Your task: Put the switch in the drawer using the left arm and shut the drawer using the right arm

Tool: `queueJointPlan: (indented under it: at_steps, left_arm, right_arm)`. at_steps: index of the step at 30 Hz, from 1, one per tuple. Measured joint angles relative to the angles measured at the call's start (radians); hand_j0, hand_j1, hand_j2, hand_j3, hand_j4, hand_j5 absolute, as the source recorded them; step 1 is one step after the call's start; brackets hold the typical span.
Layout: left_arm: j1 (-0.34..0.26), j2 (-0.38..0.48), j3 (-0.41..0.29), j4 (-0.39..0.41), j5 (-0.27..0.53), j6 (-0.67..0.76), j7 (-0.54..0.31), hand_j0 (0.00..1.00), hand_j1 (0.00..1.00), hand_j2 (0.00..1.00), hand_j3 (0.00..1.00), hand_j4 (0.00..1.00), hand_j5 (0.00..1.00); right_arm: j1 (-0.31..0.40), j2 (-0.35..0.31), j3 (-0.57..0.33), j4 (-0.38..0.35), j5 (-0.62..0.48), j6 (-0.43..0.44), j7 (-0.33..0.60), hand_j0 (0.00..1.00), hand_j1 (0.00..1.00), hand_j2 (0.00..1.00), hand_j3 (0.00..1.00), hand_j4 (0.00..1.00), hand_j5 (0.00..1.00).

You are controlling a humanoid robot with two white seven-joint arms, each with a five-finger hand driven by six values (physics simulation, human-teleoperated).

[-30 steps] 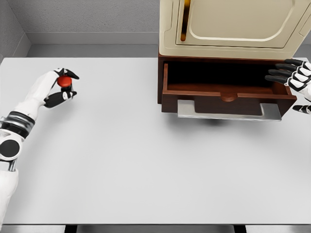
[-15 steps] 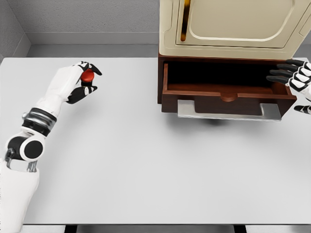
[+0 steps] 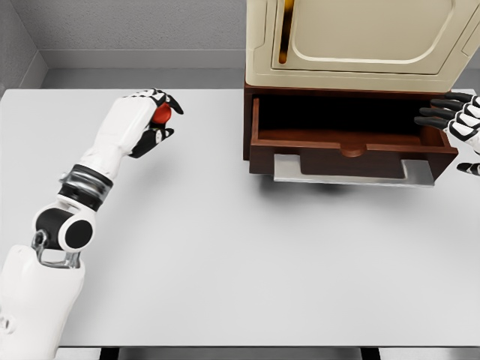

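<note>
The cabinet (image 3: pixel 360 37) sits above the open drawer (image 3: pixel 349 146), on the table (image 3: pixel 225 247).

White-shelled arms, black joint at the elbow, each hand (image 3: pixel 148 118) white with black fingertips

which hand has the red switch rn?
The left hand, raised over the table's left side, fingers curled around the red switch. The right hand holds nothing, fingers spread beside the open drawer.

Wide, flat, pale grey rectangular table (image 3: pixel 225 255) is filling most of the view. Grey speckled back wall (image 3: pixel 135 22) is running along the far side, meeting a grey side wall (image 3: pixel 15 45) at far left. Even, soft light is falling throughout.
</note>
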Motion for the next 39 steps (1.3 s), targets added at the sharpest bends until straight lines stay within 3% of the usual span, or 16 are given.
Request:
queueJointPlan:
  at_steps: [21,39]
  left_arm:
    - [-0.057,-0.036,-0.076,-0.017,-0.010,-0.007,0.000,0.32,0.32,0.32,0.32,0.32,0.32]
    - [-0.137,-0.103,-0.173,-0.017,-0.114,-0.010,0.000,0.31,0.31,0.31,0.31,0.31,0.31]
  right_arm:
    - [0.008,-0.005,0.001,0.008,0.002,0.000,0.000,1.00,1.00,1.00,1.00,1.00,1.00]
    - [0.008,-0.008,0.001,0.021,0.002,0.000,0.000,1.00,1.00,1.00,1.00,1.00,1.00]
